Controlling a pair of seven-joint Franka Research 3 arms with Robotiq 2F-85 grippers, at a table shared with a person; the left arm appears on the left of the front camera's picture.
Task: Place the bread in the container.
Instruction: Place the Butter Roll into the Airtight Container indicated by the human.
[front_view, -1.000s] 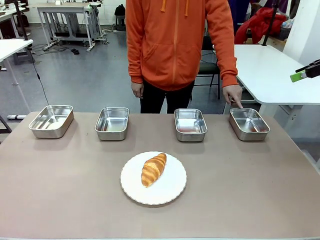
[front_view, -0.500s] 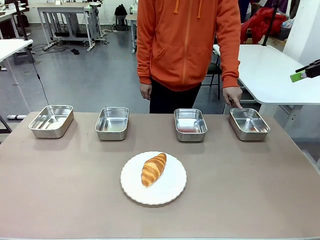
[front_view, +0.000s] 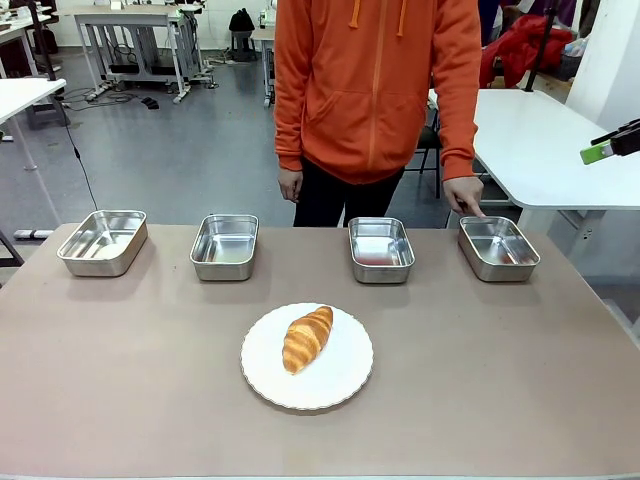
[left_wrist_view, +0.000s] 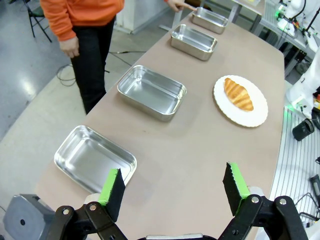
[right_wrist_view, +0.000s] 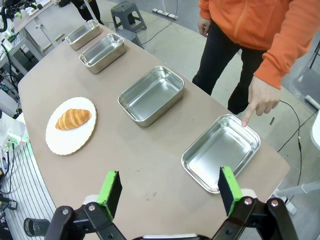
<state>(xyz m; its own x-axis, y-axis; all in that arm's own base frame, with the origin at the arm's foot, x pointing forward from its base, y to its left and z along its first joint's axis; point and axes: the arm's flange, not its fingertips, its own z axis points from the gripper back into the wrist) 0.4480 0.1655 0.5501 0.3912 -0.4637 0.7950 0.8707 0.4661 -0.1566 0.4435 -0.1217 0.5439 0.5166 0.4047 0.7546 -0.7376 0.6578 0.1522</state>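
The golden-brown croissant (front_view: 307, 338) lies on a round white plate (front_view: 340, 385) in the middle of the table, nearer my side. Four steel trays stand in a row along the far edge. The person's index finger (front_view: 468, 208) points down at the far rim of the rightmost tray (front_view: 498, 248), which holds nothing. In the right wrist view my right gripper (right_wrist_view: 169, 190) hangs open above the table, nearest this tray (right_wrist_view: 221, 151), with the croissant (right_wrist_view: 73, 119) off to the left. My left gripper (left_wrist_view: 173, 185) is open over the opposite end, far from the croissant (left_wrist_view: 238, 93).
The other three trays (front_view: 103, 241) (front_view: 224, 246) (front_view: 381, 249) hold nothing. The person in an orange hoodie (front_view: 375, 80) stands at the far side. Bare brown tabletop surrounds the plate. A black finger with a green pad (front_view: 596, 153) pokes in at the front view's right edge.
The person's body has shifted slightly to the right; the pointing hand stays at the rightmost tray. The croissant, plate and trays have not moved.
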